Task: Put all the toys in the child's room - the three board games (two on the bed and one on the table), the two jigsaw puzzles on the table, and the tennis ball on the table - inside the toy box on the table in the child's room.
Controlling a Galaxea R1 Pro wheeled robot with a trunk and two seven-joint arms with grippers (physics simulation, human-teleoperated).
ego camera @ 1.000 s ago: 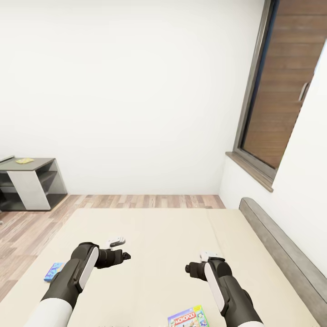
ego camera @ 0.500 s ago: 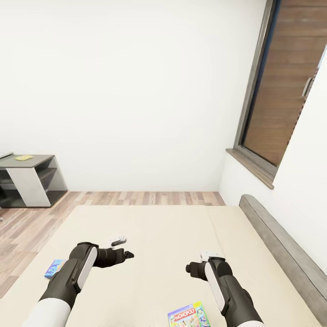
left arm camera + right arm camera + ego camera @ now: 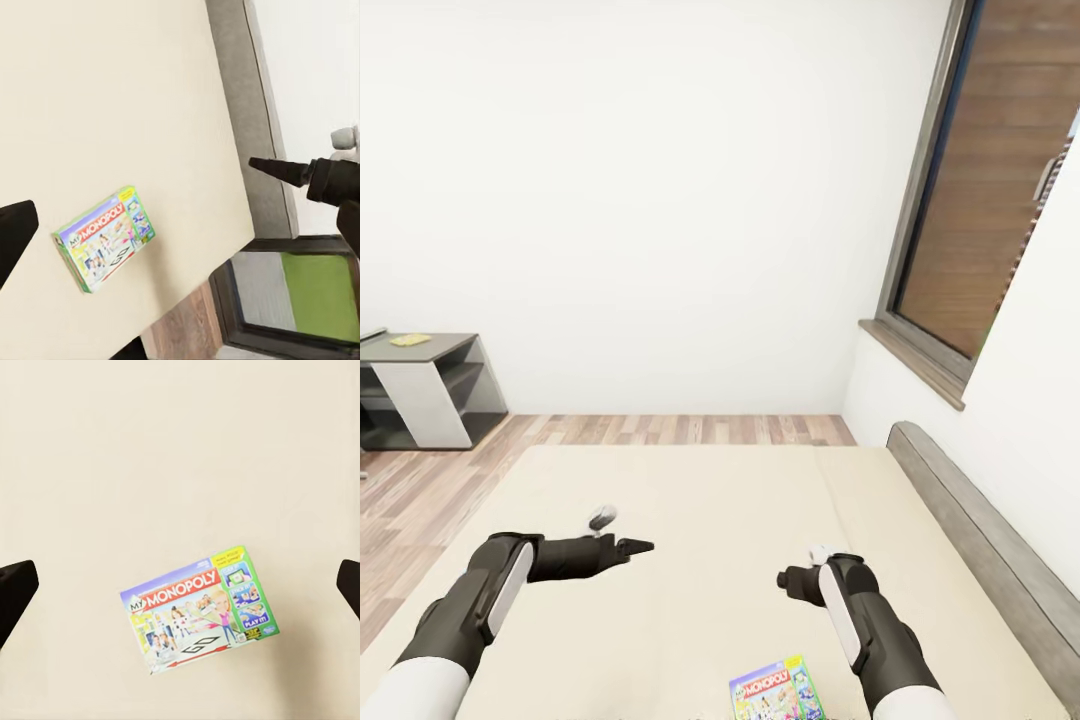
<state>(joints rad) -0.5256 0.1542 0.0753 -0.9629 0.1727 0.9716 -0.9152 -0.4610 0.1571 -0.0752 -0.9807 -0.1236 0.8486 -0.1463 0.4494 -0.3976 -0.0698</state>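
1. Hovering over the wide beige mattress of the low bed (image 3: 740,520), both dark arms reach forward with nothing held.
2. The larger green-edged board game (image 3: 199,613), a flat printed box with a red and white title band, lies flat on the mattress near the bed's close edge, just inboard of the right forearm in the head view (image 3: 778,690).
3. The right gripper (image 3: 180,585) looks straight down on this box, which sits between its two dark fingertips at the frame's edges; the jaws stand wide apart and empty.
4. The box's long axis runs slightly askew to the line between those fingertips, so the wrist probably needs a small turn before closing across the short sides.
5. The left gripper (image 3: 635,547) points across the bed toward the right arm, and its wrist camera sees the same box at an angle (image 3: 105,247); its jaws also look spread and empty.
6. The right arm is clearly the nearer one, directly above the box.
7. A dark grey cabinet with a light panel (image 3: 425,395) stands well apart, against the white wall.
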